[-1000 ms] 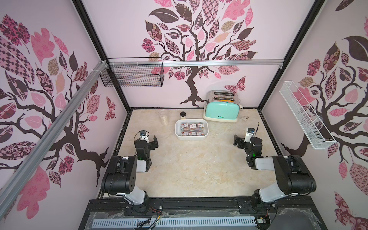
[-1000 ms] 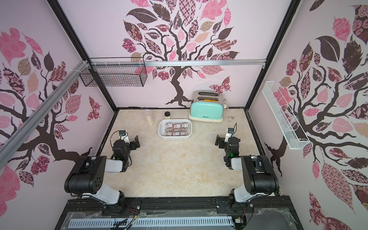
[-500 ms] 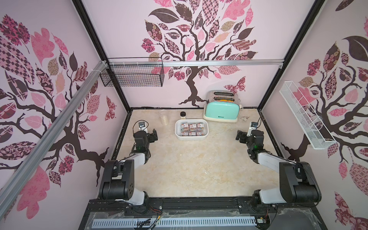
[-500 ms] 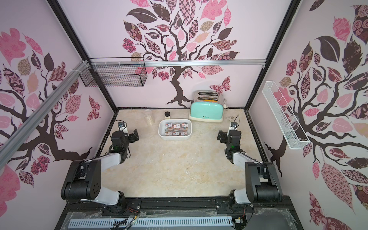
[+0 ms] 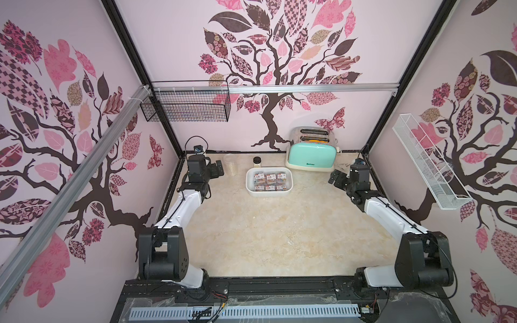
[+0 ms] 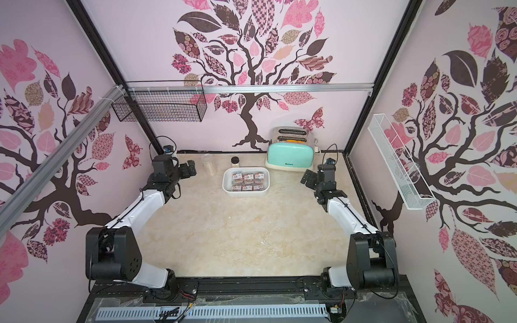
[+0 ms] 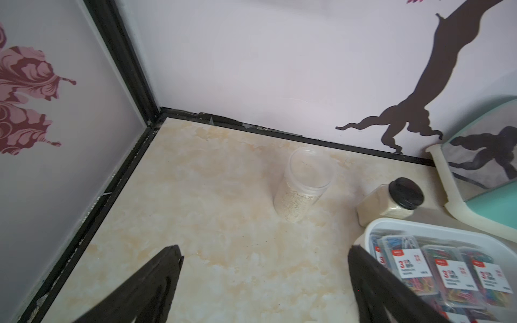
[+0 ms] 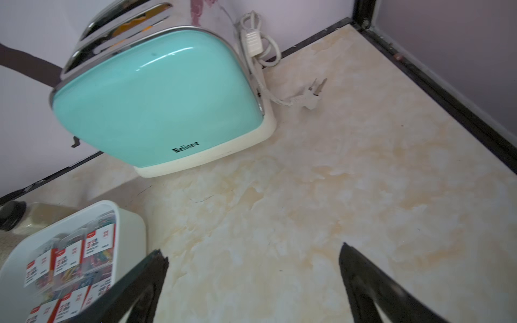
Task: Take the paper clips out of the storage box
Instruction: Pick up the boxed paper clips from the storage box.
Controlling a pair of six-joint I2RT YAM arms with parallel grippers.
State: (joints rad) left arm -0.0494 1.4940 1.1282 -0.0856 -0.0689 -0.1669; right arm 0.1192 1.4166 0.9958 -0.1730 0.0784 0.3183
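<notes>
Both left gripper (image 5: 217,169) and right gripper (image 5: 337,178) gape empty. Toaster (image 8: 156,95) reads "Belinee"; paper clips (image 7: 447,270) labels apparently show "3". Bare table (image 5: 279,232) fronts the storage box (image 5: 269,195).

Mint toaster (image 5: 312,156) upright; clear jar (image 5: 231,165) near black-capped bottle (image 5: 257,161), apart.

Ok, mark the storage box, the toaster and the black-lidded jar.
storage box (image 5: 269,194), a top view, front wall.
toaster (image 5: 312,157), a top view, green side.
jar (image 7: 407,193), left wrist view, black lid.
</notes>
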